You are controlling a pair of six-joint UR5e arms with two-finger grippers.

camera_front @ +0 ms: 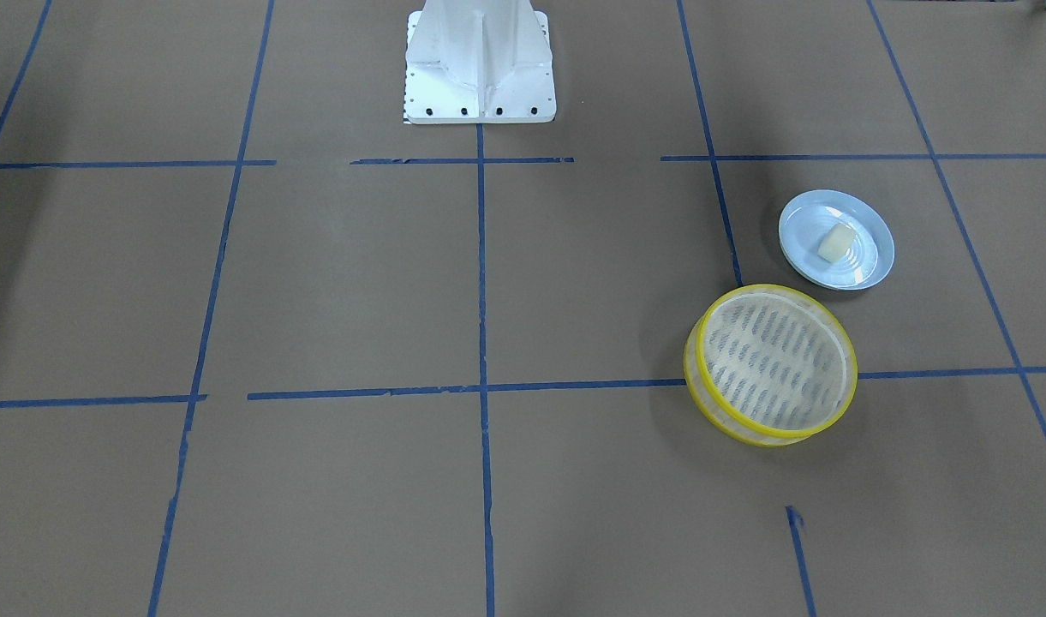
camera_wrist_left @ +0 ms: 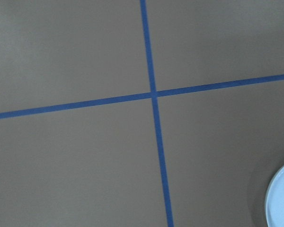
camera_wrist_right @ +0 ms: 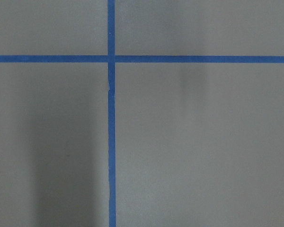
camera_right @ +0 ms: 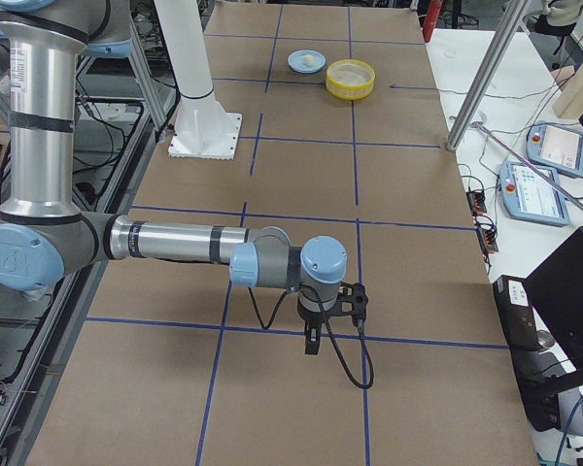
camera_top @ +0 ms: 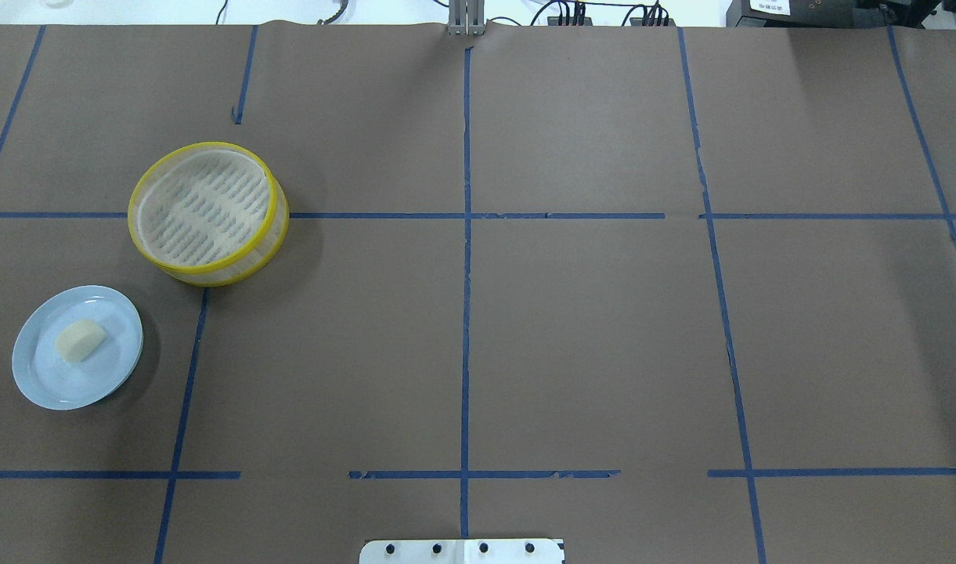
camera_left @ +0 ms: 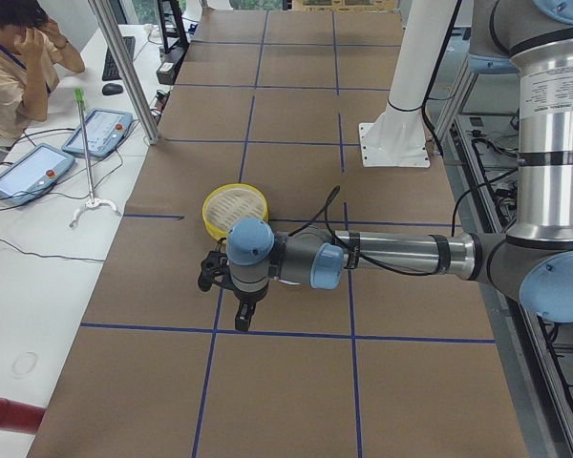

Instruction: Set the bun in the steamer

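— How are the arms held?
— The left arm (camera_left: pixel 401 256) is stretched level above the table (camera_top: pixel 603 329). Its wrist is turned so that the left gripper (camera_left: pixel 241 321) is pointed straight down, clear of the surface. The right arm (camera_right: pixel 175 240) is posed alike, with the right gripper (camera_right: pixel 312 346) aimed down over a crossing of blue tape lines (camera_wrist_right: pixel 111 142).
— Are the fingers spread or pressed together?
— That cannot be told for either gripper, as both are seen only from the table's ends.
— Where is the bun found?
— The bun (camera_top: pixel 81 340) is seen lying on a pale blue plate (camera_top: pixel 47 380). The plate's rim is caught at the corner of the left wrist view, so it is placed near the left gripper. The steamer (camera_top: pixel 274 235) is stood just beyond that gripper, beside the plate and not touching it. Both are set well apart from the right gripper, at the table's far end.
— And the surroundings?
— The table is covered with brown paper and marked into squares by the tape. A white pedestal (camera_front: pixel 480 60) is bolted at the robot's side. An operator (camera_left: pixel 14 57) is seated at a white desk (camera_left: pixel 38 219) beside the table.
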